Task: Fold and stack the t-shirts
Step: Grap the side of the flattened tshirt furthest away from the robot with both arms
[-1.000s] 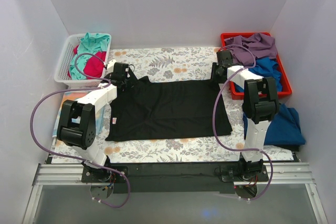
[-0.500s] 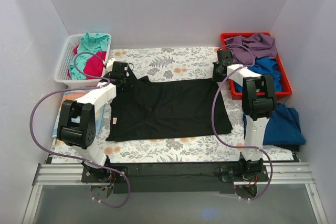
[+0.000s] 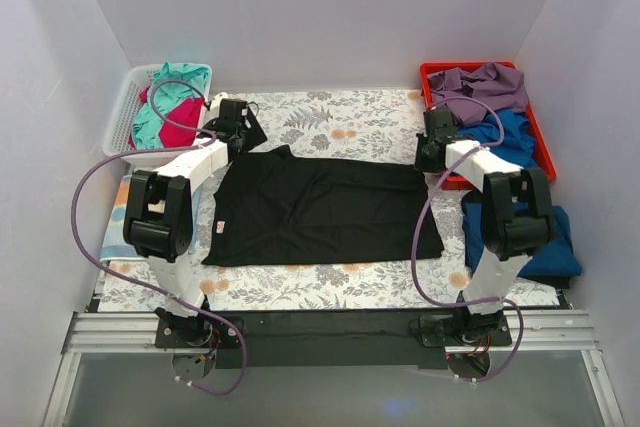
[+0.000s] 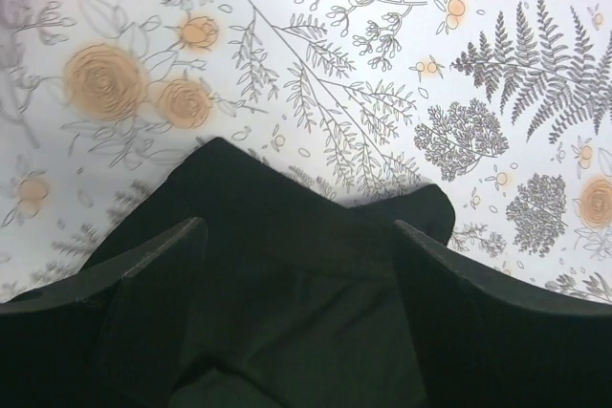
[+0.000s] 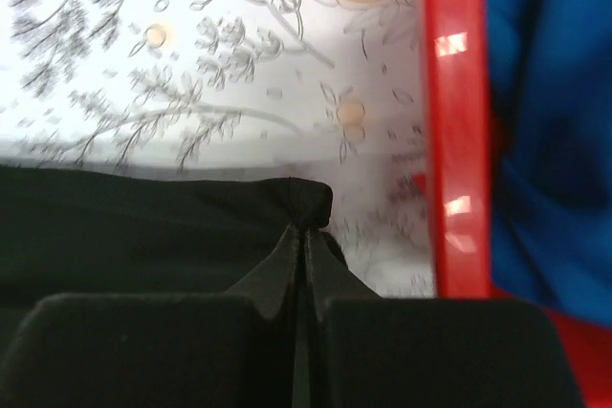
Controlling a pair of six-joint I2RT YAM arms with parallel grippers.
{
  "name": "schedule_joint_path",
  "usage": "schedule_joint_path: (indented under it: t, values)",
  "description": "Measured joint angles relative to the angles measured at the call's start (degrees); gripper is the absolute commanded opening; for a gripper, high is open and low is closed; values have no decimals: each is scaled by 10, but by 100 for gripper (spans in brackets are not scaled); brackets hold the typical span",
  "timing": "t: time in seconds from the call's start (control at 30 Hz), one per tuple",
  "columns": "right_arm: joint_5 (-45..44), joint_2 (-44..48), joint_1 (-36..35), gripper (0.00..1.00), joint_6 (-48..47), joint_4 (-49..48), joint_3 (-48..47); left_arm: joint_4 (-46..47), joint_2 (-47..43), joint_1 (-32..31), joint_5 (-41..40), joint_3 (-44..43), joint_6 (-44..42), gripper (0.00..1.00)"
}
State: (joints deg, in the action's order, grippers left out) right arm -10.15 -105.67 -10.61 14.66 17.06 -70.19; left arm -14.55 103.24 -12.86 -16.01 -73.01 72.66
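Top view looks down from behind; wrist views sit close over the black t-shirt (image 3: 320, 212).

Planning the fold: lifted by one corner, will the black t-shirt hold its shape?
Probably not: the black t-shirt lies limp, bunching where the right end effector pinches it, so it likely drapes. It looks light, and may drag across the floral sheet.

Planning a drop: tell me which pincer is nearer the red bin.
Right. The right pincer grips the black t-shirt beside the red bin; the left pincer is near the white basket.
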Motion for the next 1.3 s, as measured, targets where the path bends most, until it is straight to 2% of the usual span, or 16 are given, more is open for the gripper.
schedule_joint_path:
  t: [0.13,0.27,0.4,0.43,0.6,0.73,0.97,1.07,1.2,1.23,1.27,1.3]
  values:
    - [9,101,0,1,3,-1,53,-2,61,0,23,-40,-16,69]
    - [28,158,0,1,4,-7,78,-13,122,0,37,-91,-24,66]
    - [42,166,0,1,4,-9,87,-28,172,0,41,-139,-23,61]
    - [44,166,0,1,4,-9,91,-31,181,0,41,-149,-22,56]
    - [48,166,0,1,5,-8,104,-55,202,0,42,-184,-21,43]
    - [47,166,0,1,6,-9,108,-68,202,0,46,-181,-23,41]
    - [47,166,0,1,15,-9,109,-69,171,0,50,-128,-26,44]
    - [47,166,0,1,17,-10,110,-64,161,0,49,-112,-26,41]
    - [48,166,0,1,19,-9,112,-65,134,0,49,-75,-23,24]
    - [48,166,0,1,19,-10,113,-69,127,0,50,-66,-24,7]
    - [48,167,0,1,19,-12,115,-73,122,0,50,-60,-24,0]
    - [48,167,0,1,19,-13,118,-77,117,0,50,-56,-22,0]
